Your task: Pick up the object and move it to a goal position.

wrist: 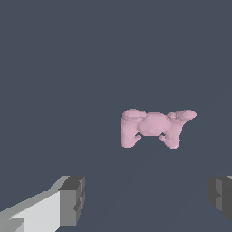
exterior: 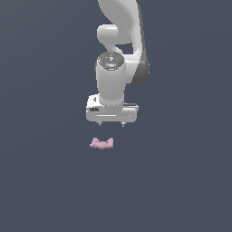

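Below the arm [exterior: 118, 41], on the plain dark grey floor [exterior: 181, 181], lies the object [exterior: 102, 144], a small pale pink, lumpy, elongated piece with a matte surface. It rests apart from the gripper [exterior: 111, 124], just beneath it in the exterior view and slightly toward that view's left. Gripper: white body, pointing downward, with only two short finger stubs visible under its housing in the exterior view. Wrist view: the two dark grey fingertips [wrist: 72, 199] stand wide apart at opposite sides of the frame, so the jaws are spread, with nothing between them. The object [wrist: 154, 127] appears in this view as a knobbly shape with a rounded middle and stubby lobes at each end, lying beyond the fingertips and touching neither. Nothing is held.
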You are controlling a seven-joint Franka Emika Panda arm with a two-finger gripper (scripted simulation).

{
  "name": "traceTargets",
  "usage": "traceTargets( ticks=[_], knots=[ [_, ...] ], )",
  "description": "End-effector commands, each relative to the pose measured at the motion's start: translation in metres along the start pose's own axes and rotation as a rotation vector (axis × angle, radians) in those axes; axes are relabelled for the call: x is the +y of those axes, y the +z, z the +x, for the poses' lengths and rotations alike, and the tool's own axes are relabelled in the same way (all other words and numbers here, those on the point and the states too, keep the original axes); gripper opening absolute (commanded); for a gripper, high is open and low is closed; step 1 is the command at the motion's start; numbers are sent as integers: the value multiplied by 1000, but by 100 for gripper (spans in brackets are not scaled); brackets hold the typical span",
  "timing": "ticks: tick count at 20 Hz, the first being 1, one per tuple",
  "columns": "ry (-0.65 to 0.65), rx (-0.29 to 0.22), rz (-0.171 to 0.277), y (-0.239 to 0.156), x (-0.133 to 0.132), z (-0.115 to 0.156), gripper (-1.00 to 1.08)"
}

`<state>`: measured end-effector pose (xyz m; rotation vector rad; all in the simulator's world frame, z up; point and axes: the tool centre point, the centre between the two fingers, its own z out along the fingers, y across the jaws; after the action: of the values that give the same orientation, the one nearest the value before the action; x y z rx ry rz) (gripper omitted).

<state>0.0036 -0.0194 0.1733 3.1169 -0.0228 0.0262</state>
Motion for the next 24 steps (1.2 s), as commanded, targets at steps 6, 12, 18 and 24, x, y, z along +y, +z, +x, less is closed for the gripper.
traceTargets(
  ticks=[6,12,18,24],
  knots=[
    [-8,12,0,-8,0,1,100],
    [-11,22,0,-14,0,2,100],
    [-38,21,-1,-12,1,2,100],
    [-110,18,-4,-6,4,4,100]
  ],
)
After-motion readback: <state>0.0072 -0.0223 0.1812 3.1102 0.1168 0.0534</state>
